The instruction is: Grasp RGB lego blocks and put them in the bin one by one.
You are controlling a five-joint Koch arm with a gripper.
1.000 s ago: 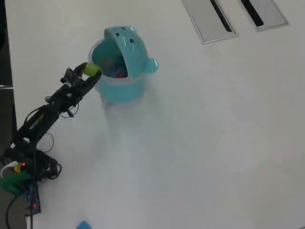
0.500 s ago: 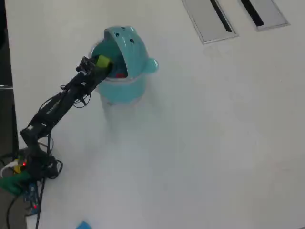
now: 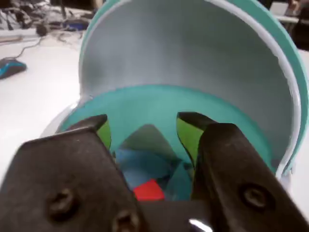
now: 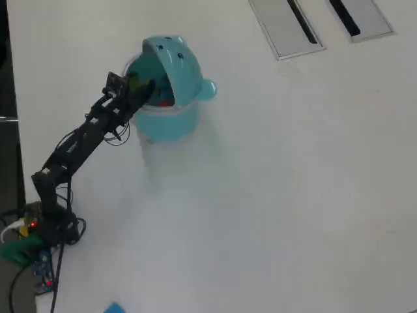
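This looks like an office or lab workspace: a broad white bench carries two flat grey slotted cable panels set into its top, loose cables and a computer mouse lie at its far edge, and bare electronics sit by the arm's base.

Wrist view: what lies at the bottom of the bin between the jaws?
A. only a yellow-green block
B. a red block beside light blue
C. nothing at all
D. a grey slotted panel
B: inside the bin, a red block shows low between the open jaws, with light blue beside it.
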